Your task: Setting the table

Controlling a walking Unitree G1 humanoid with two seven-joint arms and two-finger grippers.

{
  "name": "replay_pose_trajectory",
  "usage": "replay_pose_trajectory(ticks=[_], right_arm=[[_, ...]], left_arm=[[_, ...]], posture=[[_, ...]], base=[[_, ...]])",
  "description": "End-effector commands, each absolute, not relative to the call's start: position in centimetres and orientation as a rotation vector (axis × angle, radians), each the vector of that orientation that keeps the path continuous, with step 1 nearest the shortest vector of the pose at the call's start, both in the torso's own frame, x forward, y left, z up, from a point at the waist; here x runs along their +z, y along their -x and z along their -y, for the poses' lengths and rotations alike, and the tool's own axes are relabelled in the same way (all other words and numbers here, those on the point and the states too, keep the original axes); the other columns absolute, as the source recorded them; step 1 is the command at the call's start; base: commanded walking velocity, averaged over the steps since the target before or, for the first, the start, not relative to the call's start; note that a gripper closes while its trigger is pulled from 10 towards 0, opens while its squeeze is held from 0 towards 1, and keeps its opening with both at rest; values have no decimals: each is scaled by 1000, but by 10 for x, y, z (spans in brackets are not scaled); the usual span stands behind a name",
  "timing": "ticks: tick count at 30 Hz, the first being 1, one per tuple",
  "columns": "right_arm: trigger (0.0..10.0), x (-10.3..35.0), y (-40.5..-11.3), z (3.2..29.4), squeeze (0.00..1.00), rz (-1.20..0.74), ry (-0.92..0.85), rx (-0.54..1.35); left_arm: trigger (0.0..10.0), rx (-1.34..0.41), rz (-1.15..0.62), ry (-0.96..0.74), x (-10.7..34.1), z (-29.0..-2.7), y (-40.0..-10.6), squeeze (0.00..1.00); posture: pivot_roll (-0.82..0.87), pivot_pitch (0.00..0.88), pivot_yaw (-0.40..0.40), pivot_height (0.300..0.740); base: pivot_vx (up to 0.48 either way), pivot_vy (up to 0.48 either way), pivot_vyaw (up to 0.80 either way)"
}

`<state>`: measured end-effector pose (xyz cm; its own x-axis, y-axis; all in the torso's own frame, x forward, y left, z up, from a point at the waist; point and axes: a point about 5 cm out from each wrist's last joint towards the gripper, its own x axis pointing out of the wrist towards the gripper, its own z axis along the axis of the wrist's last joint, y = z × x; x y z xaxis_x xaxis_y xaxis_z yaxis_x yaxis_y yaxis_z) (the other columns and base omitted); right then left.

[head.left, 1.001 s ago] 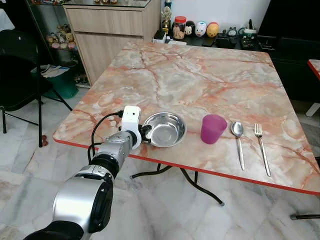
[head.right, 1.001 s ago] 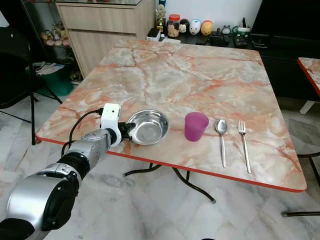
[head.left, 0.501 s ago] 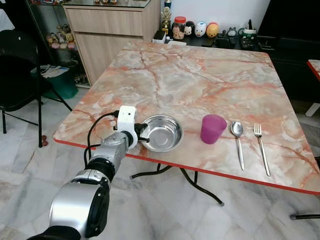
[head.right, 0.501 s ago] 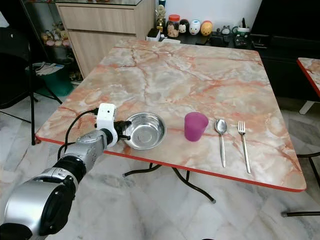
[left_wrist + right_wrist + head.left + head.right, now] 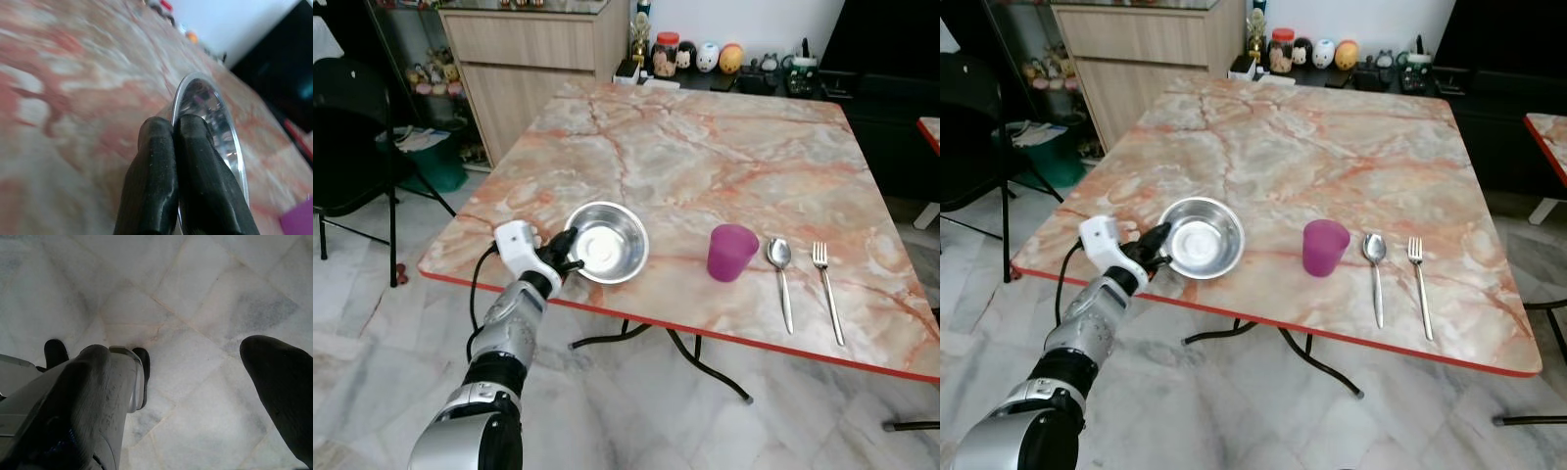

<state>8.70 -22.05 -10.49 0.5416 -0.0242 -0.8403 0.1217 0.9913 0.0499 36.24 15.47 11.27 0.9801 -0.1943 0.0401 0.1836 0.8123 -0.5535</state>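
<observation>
The robot's left arm point(image 5: 499, 343) is built of silver metallic segments joined by black ring-shaped collars, with a broad rounded silver shell nearest the camera. A white boxy camera module point(image 5: 512, 240) sits at its wrist, and a thin black cable point(image 5: 476, 294) loops from it along the forearm. The left gripper point(image 5: 176, 142) has two long, matte black fingers point(image 5: 152, 181) with rounded tips and a finely speckled surface. The right gripper's black finger point(image 5: 281, 382) is similarly rounded, beside a scuffed pale grey leg shell point(image 5: 93, 391).

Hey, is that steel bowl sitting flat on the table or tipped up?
Tipped up. The steel bowl faces the camera with its inside showing, its rim pinched by the left tool over the table.
</observation>
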Motion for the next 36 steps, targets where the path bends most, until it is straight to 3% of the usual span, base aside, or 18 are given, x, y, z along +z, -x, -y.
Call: replay_pose_trajectory(ticks=[1,12,25,30,36], right_arm=[[10000,-106,-83,221,0,-1009,-104,-84],[10000,-107,-79,222,0,-1020,-96,-86],[10000,-104,-82,227,0,-977,-106,-131],[10000,-104,-83,228,0,-977,-106,-132],[10000,-104,-83,227,0,-981,-123,-142]], left_arm=[[10000,-188,21,668,117,-158,-360,0],[10000,-263,170,929,142,-152,-350,0],[10000,-411,313,889,188,-131,-337,0],[10000,-414,310,889,191,-127,-336,0],[10000,-415,319,890,198,-130,-334,0]], posture=[[62,0,-27,740],[55,0,-35,740],[35,0,-44,740],[44,0,-46,740],[38,0,-42,740]], base=[[0,0,0],[0,0,0],[0,0,0],[0,-359,0],[0,-396,-738]])
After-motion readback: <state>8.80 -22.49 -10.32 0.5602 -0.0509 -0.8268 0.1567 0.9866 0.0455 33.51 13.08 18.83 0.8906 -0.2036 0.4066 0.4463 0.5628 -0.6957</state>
